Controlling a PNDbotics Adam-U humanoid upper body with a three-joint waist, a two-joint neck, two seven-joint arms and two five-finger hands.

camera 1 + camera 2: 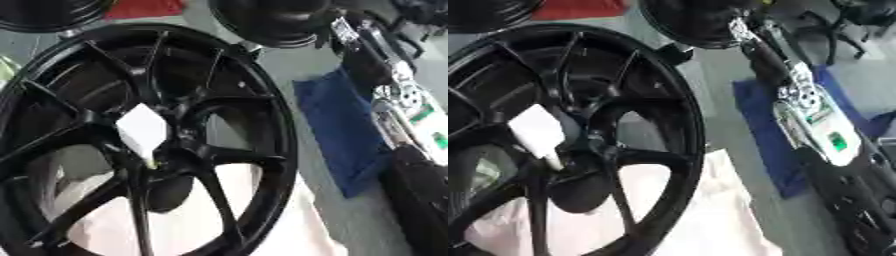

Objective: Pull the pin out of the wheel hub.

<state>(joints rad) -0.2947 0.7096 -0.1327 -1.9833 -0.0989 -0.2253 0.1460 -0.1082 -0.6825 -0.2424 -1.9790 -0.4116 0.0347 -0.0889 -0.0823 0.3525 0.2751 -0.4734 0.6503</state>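
Wheel hub [171, 150], pin indistinct, hands hidden

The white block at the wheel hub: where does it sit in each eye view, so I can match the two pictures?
Left eye view: the white block sits left of centre, just above the hub, between the black spokes.
Right eye view: the same block lies nearer the left edge, at mid-height.
Shared landmark: the blue cloth on the floor to the right of the black wheel.
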